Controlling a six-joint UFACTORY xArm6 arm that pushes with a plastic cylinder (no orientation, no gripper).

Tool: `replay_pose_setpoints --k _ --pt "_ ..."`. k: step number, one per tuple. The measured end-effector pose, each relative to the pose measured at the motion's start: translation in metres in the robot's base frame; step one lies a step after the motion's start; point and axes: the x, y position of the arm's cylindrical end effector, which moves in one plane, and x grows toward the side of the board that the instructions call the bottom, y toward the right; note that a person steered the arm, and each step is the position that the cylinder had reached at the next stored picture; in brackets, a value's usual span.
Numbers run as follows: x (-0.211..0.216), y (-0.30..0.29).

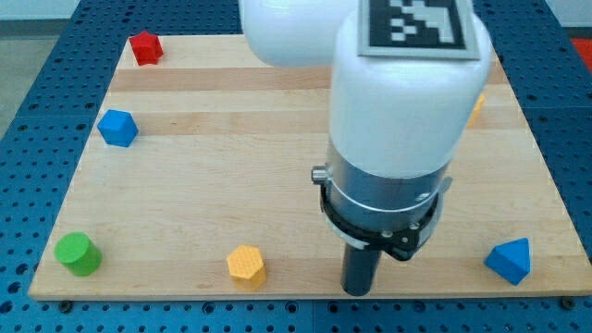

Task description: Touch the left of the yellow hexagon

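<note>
My tip (plain rod, so no pincer to open or close) is sitting near the counter's bottom edge, and the yellow hexagon is lying toward the view's left, so I'm needing to swing around to its far side.

My tip just right of yellow hexagon.

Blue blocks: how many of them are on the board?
2. One blue block sits near the view's left edge, below the red one. The other blue block, wedge-like, lies at the view's bottom right. The arm covers part of the board, so more could be hidden.
</note>
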Motion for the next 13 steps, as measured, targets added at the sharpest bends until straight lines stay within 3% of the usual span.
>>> replay_pose_setpoints --k 7,13 --pt "-0.015 -0.05" --pt "0.0 -0.081"
